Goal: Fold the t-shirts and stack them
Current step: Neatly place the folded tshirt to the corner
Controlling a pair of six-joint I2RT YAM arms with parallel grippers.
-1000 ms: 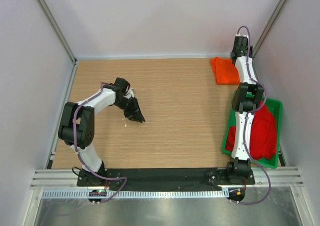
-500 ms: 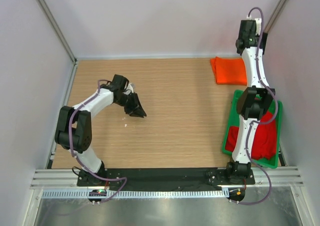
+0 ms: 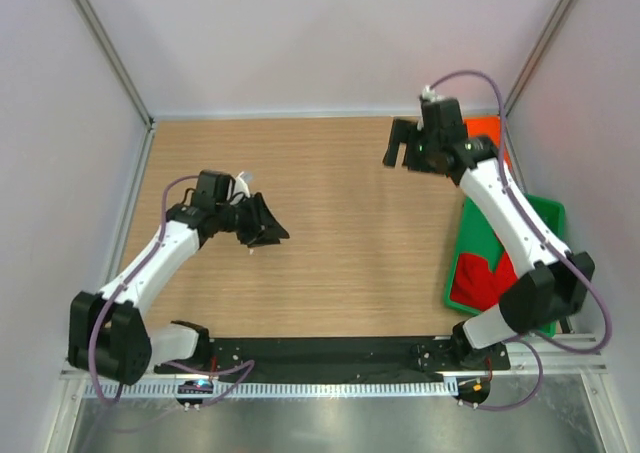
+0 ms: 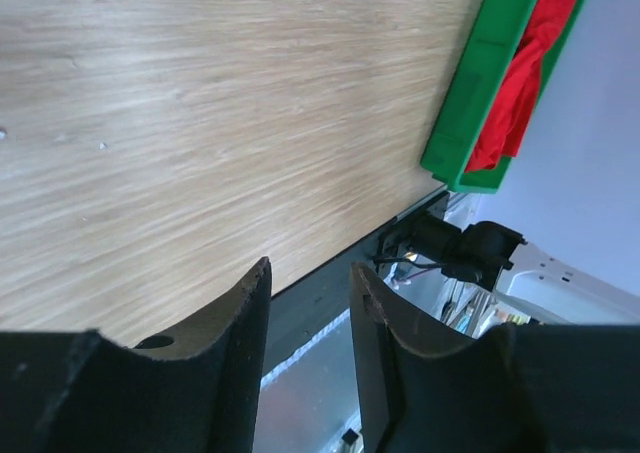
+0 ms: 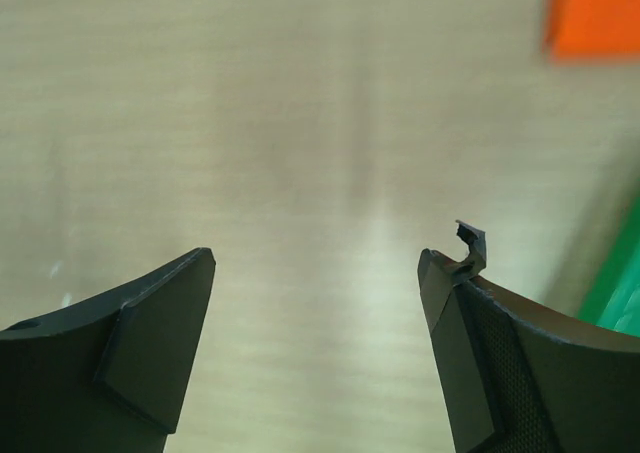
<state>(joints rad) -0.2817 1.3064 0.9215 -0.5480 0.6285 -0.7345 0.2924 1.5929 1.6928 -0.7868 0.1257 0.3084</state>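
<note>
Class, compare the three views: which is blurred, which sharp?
Right wrist: the table and orange t-shirt look smeared. Left wrist: table grain and red t-shirt are crisp. Top external: evenly lit, sharp, only faint shadows.

Jaws slightly apart above wooden table (image 4: 200, 103); red t-shirt (image 4: 525, 63) lies in green tray (image 4: 480, 83).
</note>
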